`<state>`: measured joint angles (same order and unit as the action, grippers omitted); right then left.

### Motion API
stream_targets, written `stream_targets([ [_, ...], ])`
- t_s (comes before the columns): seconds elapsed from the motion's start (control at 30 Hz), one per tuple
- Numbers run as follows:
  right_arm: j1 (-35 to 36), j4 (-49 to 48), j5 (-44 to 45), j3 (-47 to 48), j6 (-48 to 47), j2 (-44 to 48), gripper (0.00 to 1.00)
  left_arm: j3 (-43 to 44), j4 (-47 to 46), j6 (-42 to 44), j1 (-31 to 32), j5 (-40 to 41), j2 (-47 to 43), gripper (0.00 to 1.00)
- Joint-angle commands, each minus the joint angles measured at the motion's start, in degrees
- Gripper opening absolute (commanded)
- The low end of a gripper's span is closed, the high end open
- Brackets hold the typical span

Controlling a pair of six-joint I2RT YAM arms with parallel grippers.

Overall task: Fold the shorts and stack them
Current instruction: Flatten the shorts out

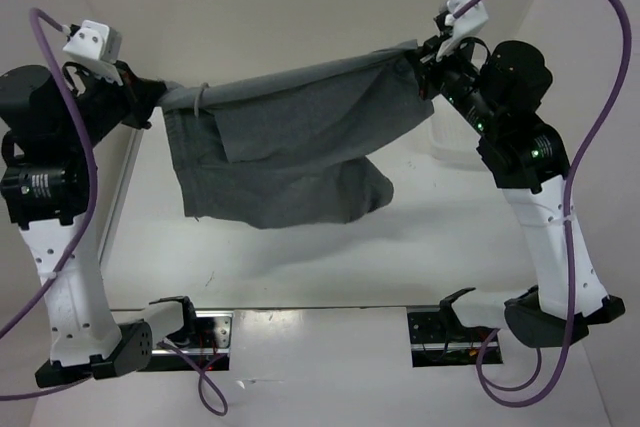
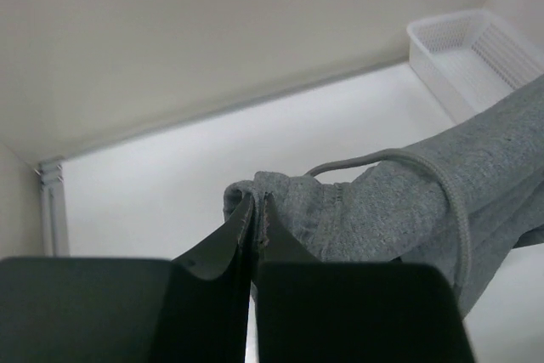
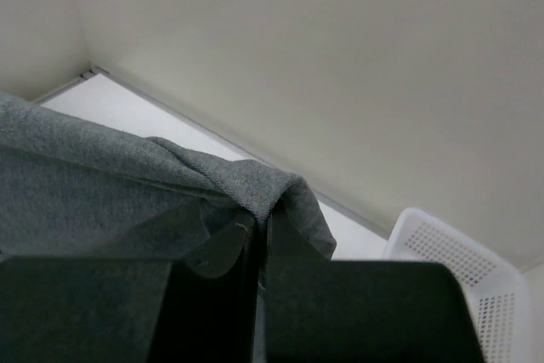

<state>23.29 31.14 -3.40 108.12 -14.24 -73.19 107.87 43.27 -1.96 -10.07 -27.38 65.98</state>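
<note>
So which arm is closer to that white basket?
Right. The right gripper holds the shorts just beside the basket; the left gripper holds their other end, far from it.

shorts (image 1: 290,147): plain mid-grey, faintly flecked knit, no print. drawstring (image 2: 450,201): paler grey. basket (image 2: 463,57): white, fine mesh holes. table (image 1: 300,267): white. walls (image 3: 340,57): cream. arms (image 1: 65,277): white lower shells, black upper joints; green lights (image 1: 536,151) on the right one. cables (image 1: 572,277): purple. left gripper (image 2: 253,210), right gripper (image 3: 259,231): black.
</note>
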Motion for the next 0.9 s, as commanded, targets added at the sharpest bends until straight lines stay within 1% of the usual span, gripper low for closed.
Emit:
stream_targets([
  [0.0,-1.6,-0.9,8.0,-6.0,-1.8,1.3,0.00,-4.1,-1.7,2.0,-1.3,2.4,2.3,0.00],
  [0.07,-1.6,-1.5,7.4,-8.3,-0.5,1.3,0.00,-6.5,-2.2,2.0,-1.3,2.4,4.7,0.00],
  [0.17,-1.6,-4.2,8.6,-10.6,-0.5,-1.2,0.00,-6.5,-3.8,2.0,-1.3,0.9,10.0,0.00],
  [0.2,-1.6,-5.4,9.5,-11.1,-1.1,-2.3,0.00,-5.0,-4.6,2.0,-0.8,0.3,14.2,0.00],
  [0.23,-1.6,-8.3,10.8,-10.6,-1.1,-5.4,0.00,-3.4,-4.6,2.0,-0.7,0.3,16.7,0.00],
  [0.27,-1.6,-9.9,13.7,-8.9,-1.8,-7.2,0.00,-1.3,-5.1,2.0,-0.7,0.3,19.3,0.00],
  [0.3,-1.6,-11.4,15.2,-7.5,-1.8,-9.3,0.00,4.4,-5.1,2.0,-0.7,0.3,25.0,0.00],
  [0.33,-1.6,-13.9,17.2,-5.5,-1.8,-14.1,0.00,8.1,-5.1,2.0,-0.7,0.3,27.8,0.00],
  [0.37,-1.6,-14.4,19.3,-2.8,-1.8,-16.8,0.00,12.1,-5.1,2.0,-0.7,0.3,30.4,0.00],
  [0.4,-1.6,-14.4,22.7,5.1,0.4,-19.5,0.00,16.4,-5.1,2.0,-0.7,0.3,35.1,0.00],
  [0.43,-3.1,-12.3,23.8,9.8,1.8,-25.0,0.00,25.0,-5.1,2.0,-0.1,0.3,36.8,0.00],
  [0.47,-3.8,-10.9,24.4,19.1,3.4,-27.4,0.00,29.0,-5.1,2.0,-0.1,1.1,39.6,0.00],
  [0.5,-4.3,-9.8,24.4,22.8,5.1,-29.2,0.00,32.5,-5.1,2.0,-0.1,1.1,40.6,0.00],
  [0.57,-4.3,-9.0,24.9,25.9,4.5,-30.9,0.00,38.3,-5.1,2.0,0.4,1.1,41.8,0.00],
  [0.63,-4.3,-9.0,23.4,22.4,4.5,-28.8,0.00,37.2,-3.9,2.0,0.4,0.3,41.8,0.00],
  [0.67,-4.3,-7.8,22.6,17.7,4.5,-26.2,0.00,35.3,-3.9,2.0,0.4,-0.5,40.2,0.00],
  [0.7,-4.3,-7.8,21.7,14.8,4.5,-24.7,0.00,29.6,-3.3,2.0,0.4,-1.7,39.3,0.00],
  [0.73,-4.3,-7.8,21.1,11.5,4.0,-23.2,0.00,25.8,-3.3,2.0,0.4,-2.2,38.4,0.00],
  [0.77,-4.3,-7.8,20.1,4.6,3.3,-19.7,0.00,21.8,-4.0,2.0,0.4,-2.2,35.9,0.00],
  [0.8,-4.3,-7.8,19.6,0.8,2.4,-17.8,0.00,17.6,-5.1,2.0,0.9,-3.0,34.7,0.00],
  [0.83,-4.3,-7.8,18.1,-3.0,0.8,-16.0,0.00,8.8,-5.7,2.0,0.9,-3.6,33.3,0.00],
  [0.87,-4.3,-7.8,16.9,-10.7,-0.3,-12.5,0.00,4.4,-6.3,2.0,1.6,-3.6,30.6,0.00],
])
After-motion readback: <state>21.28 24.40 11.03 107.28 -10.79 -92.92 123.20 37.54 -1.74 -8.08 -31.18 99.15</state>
